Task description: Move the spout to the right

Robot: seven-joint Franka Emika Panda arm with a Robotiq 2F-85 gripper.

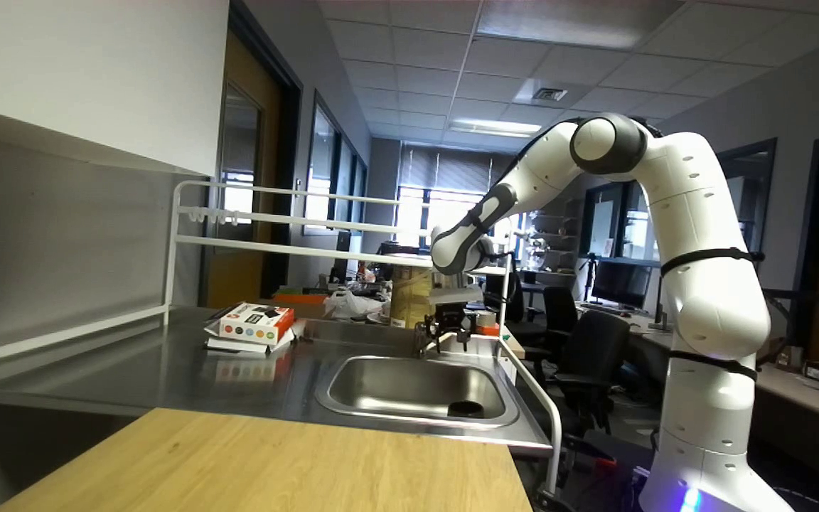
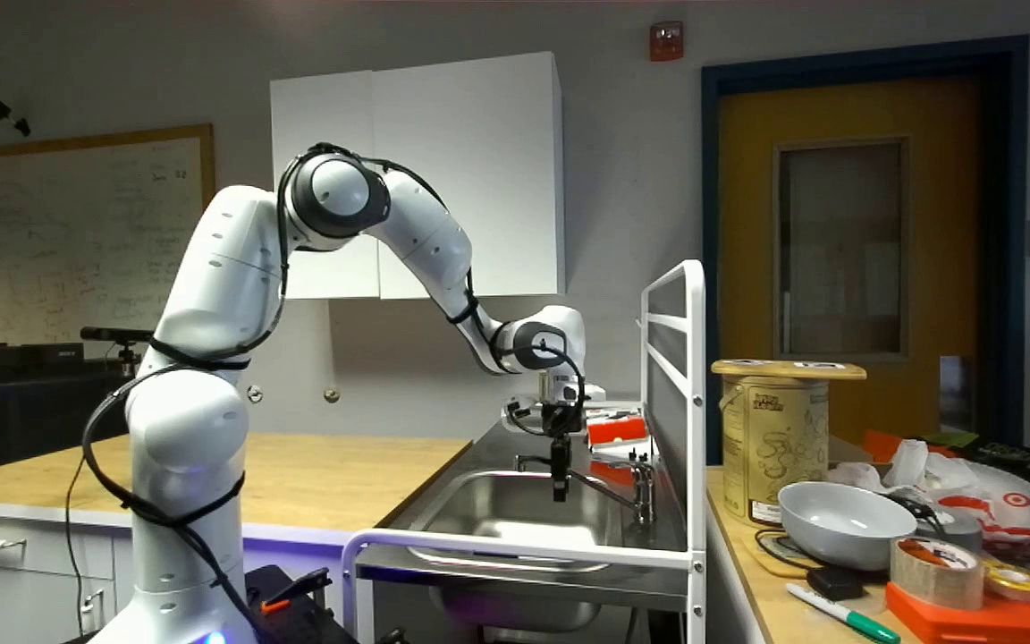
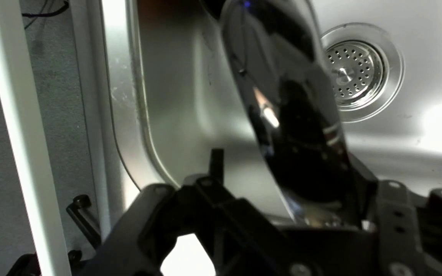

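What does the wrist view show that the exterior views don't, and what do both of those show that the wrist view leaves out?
Only the wrist view: the holes in the drain strainer, seen from above.

Only the exterior views: the wooden worktop, the white cabinet, the red-and-white box and the yellow container; both exterior views have all four.

Shared: the claw, the steel basin and the spout, which looks large in the wrist view and thin in an exterior view.

One spout (image 2: 603,489), one sink (image 1: 409,380), at least two tape rolls (image 2: 933,580)
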